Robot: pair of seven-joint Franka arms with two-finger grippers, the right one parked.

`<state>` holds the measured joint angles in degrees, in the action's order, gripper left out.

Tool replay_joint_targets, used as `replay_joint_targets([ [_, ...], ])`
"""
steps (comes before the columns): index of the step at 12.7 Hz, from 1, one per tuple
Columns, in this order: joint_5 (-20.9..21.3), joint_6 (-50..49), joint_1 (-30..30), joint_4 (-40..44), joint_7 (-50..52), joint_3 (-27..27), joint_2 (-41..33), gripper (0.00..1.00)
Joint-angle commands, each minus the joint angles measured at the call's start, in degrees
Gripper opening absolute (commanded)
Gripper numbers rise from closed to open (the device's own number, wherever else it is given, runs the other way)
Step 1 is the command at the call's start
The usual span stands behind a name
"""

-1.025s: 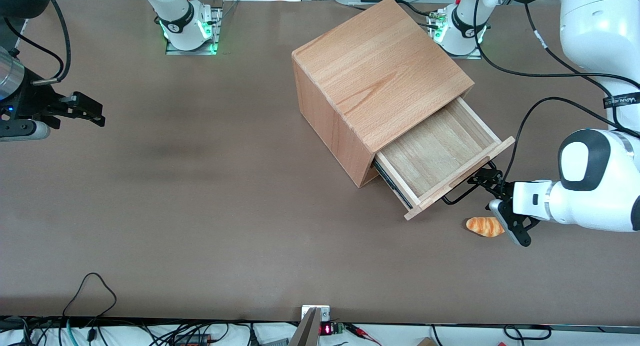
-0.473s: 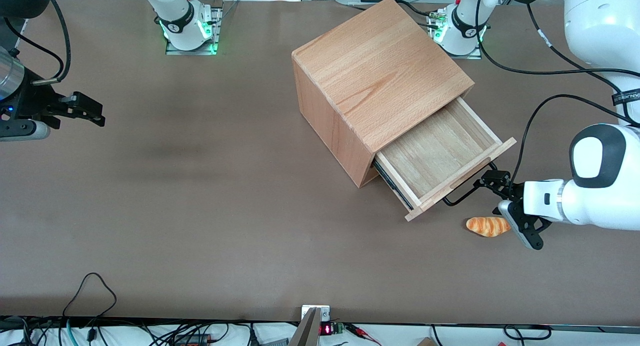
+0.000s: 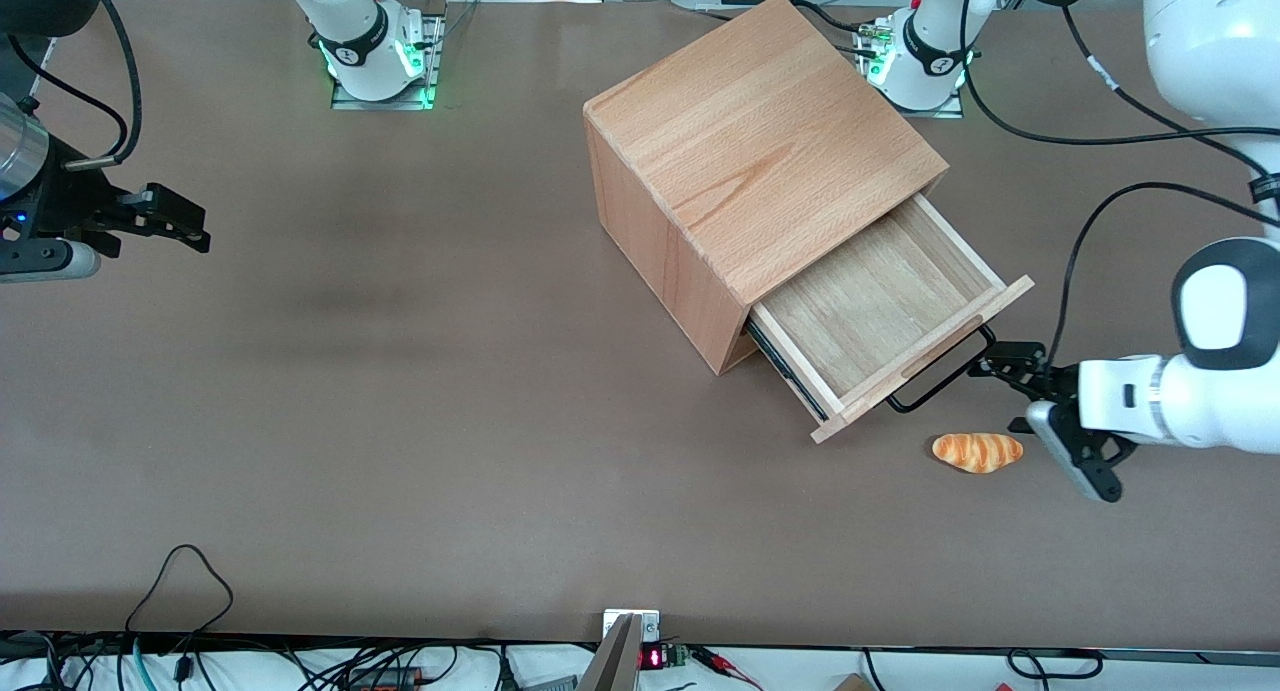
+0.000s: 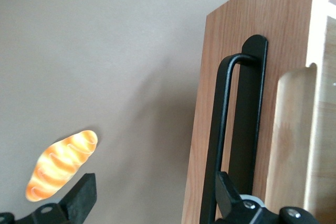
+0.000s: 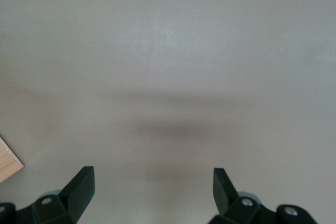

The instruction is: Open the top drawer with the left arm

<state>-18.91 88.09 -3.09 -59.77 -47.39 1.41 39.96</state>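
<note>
Beech top drawer (image 3: 880, 306) pulled well out of cabinet (image 3: 760, 151), near the working arm's end of bench (image 3: 400, 421). Hand (image 3: 1005, 363) open, just beside wire handle (image 3: 940, 376), not gripping. Probably light, stiff, free-sliding; best grabbed mid-handle. Bread roll (image 3: 977, 451) nearby.

Seen from the working arm's wrist, the gripper (image 4: 152, 195) had its two black fingertips (image 4: 84, 195) spread wide apart. One tip sat just beside the black wire handle (image 4: 223, 145), seemingly clear of it, though contact could not be ruled out. That handle stood off the top drawer (image 4: 210, 98), against its flat wooden front board. A small orange bread roll (image 4: 60, 163) lay on the brown table (image 4: 105, 40), close to the other tip.
</note>
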Motion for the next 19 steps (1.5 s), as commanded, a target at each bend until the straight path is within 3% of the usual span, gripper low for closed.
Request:
replay_joint_targets([
  [1, 0.63, -1.34, -1.30, 0.18, 0.81, 0.17, -2.94, 1.00],
  [4, 1.07, -1.69, -3.32, 0.09, 1.07, -0.88, -6.46, 1.00],
  [7, 9.83, -1.69, -3.06, -0.08, 1.24, -1.06, -10.67, 1.00],
  [9, 10.56, -1.87, -3.06, -0.61, 3.34, -1.50, -12.70, 1.00],
  [12, 15.73, -5.11, -2.97, -0.78, 12.99, -0.80, -15.25, 1.00],
  [16, 16.27, -6.00, -2.97, -0.87, 32.74, -1.06, -17.71, 1.00],
  [19, 16.36, -8.27, -2.88, -0.78, 38.49, -0.71, -18.24, 1.00],
])
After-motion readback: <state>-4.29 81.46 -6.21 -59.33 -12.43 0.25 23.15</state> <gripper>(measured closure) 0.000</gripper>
